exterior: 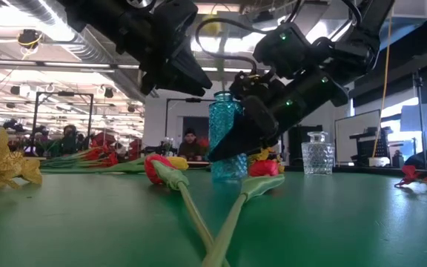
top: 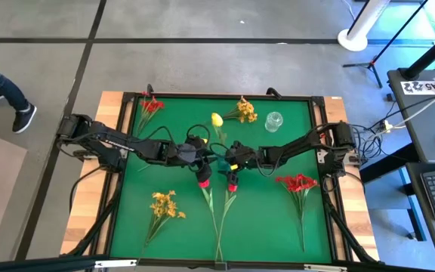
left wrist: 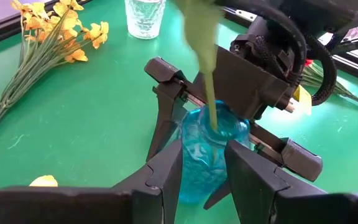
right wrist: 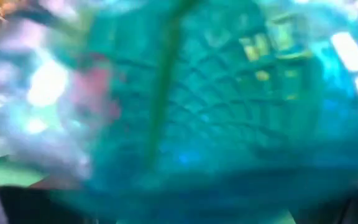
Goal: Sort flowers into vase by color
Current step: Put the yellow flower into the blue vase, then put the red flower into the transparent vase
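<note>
A blue glass vase (left wrist: pixel 207 149) stands upright mid-table, also in the low view (exterior: pixel 225 111). A yellow tulip (top: pixel 217 119) stands in it, its stem (left wrist: pixel 209 81) running down into the mouth. My right gripper (top: pixel 229 156) is shut on the vase. My left gripper (top: pixel 201 153) hovers part open just above and to the left of the vase (exterior: pixel 187 78), touching nothing. Two red tulips (top: pixel 202 182) (top: pixel 232 185) lie flat on the mat near the vase. Yellow-orange clusters (top: pixel 165 205) (top: pixel 244 112) and red sprays (top: pixel 297 183) (top: pixel 151 106) lie farther out. My right gripper pinches the vase's body between its two fingers (left wrist: pixel 165 118), one on each side of the glass wall (left wrist: pixel 188 134). The fingers come in slanting from the table's right and from above. The vase stays upright with its base on the mat.
A clear glass vase (top: pixel 273 121) stands toward the far right of the mat. The red tulips' stems cross near the near edge (top: pixel 218 249). A raised black frame (top: pixel 319 98) borders the green mat. A person's legs (top: pixel 6 94) show beyond the table's far left.
</note>
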### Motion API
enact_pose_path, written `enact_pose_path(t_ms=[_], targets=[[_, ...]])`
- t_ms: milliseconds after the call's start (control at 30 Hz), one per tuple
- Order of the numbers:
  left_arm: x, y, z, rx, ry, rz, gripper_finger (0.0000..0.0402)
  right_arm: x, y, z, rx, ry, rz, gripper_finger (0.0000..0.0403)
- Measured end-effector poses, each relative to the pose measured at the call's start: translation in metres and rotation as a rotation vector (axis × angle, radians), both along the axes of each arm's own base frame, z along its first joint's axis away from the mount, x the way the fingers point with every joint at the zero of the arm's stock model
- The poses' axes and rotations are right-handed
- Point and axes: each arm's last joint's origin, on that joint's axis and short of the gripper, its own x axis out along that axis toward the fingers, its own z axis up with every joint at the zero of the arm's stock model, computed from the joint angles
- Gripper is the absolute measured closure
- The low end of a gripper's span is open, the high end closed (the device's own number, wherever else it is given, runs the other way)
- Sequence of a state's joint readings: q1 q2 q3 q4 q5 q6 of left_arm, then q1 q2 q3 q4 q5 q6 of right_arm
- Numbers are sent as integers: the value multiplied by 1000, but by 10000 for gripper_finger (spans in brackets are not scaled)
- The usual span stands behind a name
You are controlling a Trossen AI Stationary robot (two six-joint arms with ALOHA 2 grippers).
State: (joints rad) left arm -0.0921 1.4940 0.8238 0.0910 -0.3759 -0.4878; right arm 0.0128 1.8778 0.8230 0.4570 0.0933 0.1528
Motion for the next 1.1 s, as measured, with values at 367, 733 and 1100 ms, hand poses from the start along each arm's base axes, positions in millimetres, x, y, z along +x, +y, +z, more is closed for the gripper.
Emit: enact_pose_path(t_ms=[367, 733, 1100], targets=[[0, -1, 0, 1, 2, -3, 285, -9, 0, 8, 5, 79, -7, 52], [-7, 0, -9, 12, 124, -4, 285, -29, 0, 42, 41, 135, -47, 52], [-24, 1, -24, -6, 346, 33, 285, -70, 31, 77, 60, 267, -58, 52]])
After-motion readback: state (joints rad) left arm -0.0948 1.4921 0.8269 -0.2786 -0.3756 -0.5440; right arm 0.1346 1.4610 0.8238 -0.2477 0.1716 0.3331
